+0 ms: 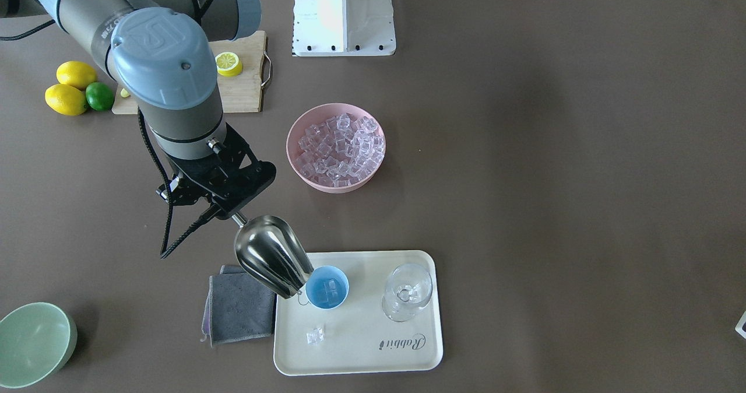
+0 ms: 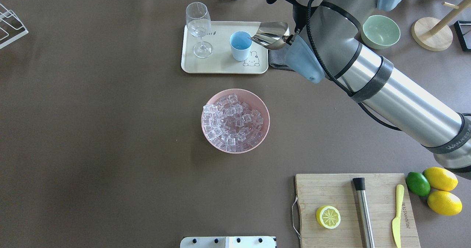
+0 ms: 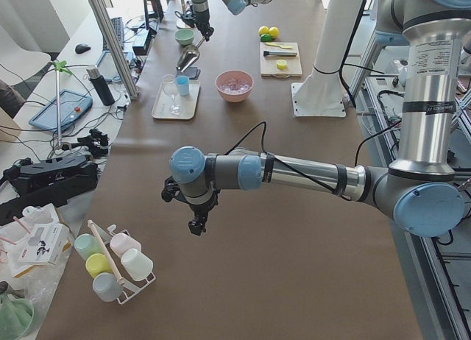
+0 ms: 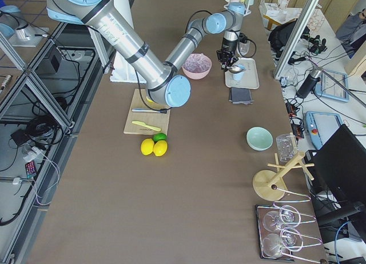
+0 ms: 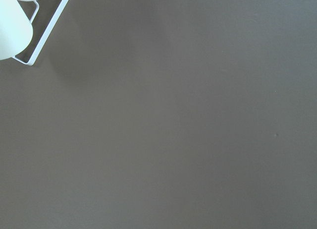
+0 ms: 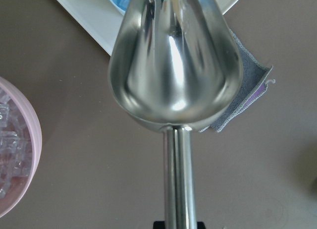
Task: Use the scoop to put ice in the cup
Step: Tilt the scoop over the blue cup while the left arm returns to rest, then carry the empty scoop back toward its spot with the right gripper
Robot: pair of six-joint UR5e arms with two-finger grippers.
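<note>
My right gripper [image 1: 233,215] is shut on the short handle of the steel scoop [image 1: 271,262]. The scoop is tipped mouth-down, its lip at the rim of the light-blue cup [image 1: 327,288] on the cream tray [image 1: 361,346]. In the right wrist view the scoop's trough [image 6: 173,65] looks empty. A few ice cubes [image 1: 330,289] lie in the cup, and one loose cube [image 1: 315,336] lies on the tray. More ice [image 1: 338,148] fills the pink bowl [image 1: 289,148]. My left gripper [image 3: 197,226] hangs over bare table far from these; I cannot tell if it is open.
A clear stemmed glass [image 1: 407,293] stands on the tray beside the cup. A grey cloth [image 1: 239,308] lies under the scoop. A green bowl [image 2: 381,31], a cutting board [image 2: 353,204] with half a lemon, steel cylinder and knife, and whole citrus [image 2: 439,189] lie on my right side. A mug rack [image 3: 110,263] stands near my left gripper.
</note>
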